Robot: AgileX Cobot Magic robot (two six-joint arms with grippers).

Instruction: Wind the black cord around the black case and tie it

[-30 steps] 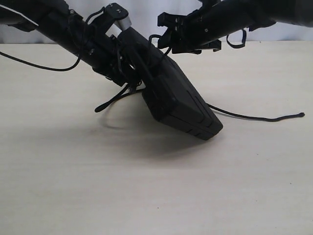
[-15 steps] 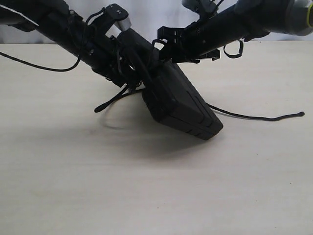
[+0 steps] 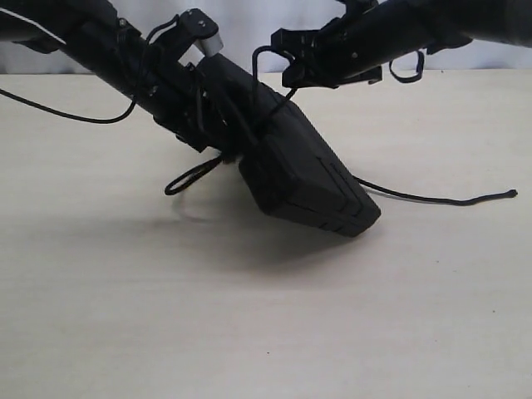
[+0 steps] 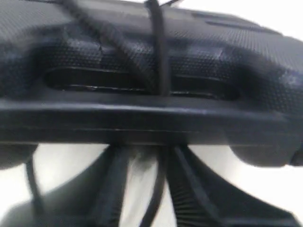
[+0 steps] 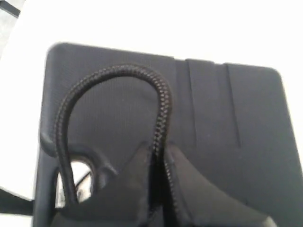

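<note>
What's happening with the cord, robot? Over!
Right gripper shut on black cord. Left gripper open by black case. Case tilted, corner on table. Nothing blocking.

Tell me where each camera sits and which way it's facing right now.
Exterior: seems raised, facing down at an angle over the table at the tilted black case; left arm and right arm reach in from the top corners.
Left wrist: pressed close to the case's handle slot, black cord through it; fingers of the left gripper show.
Right wrist: looks onto the case's grooved face; right gripper pinches the cord's loop.
Shared: both wrist views show case and cord.
</note>
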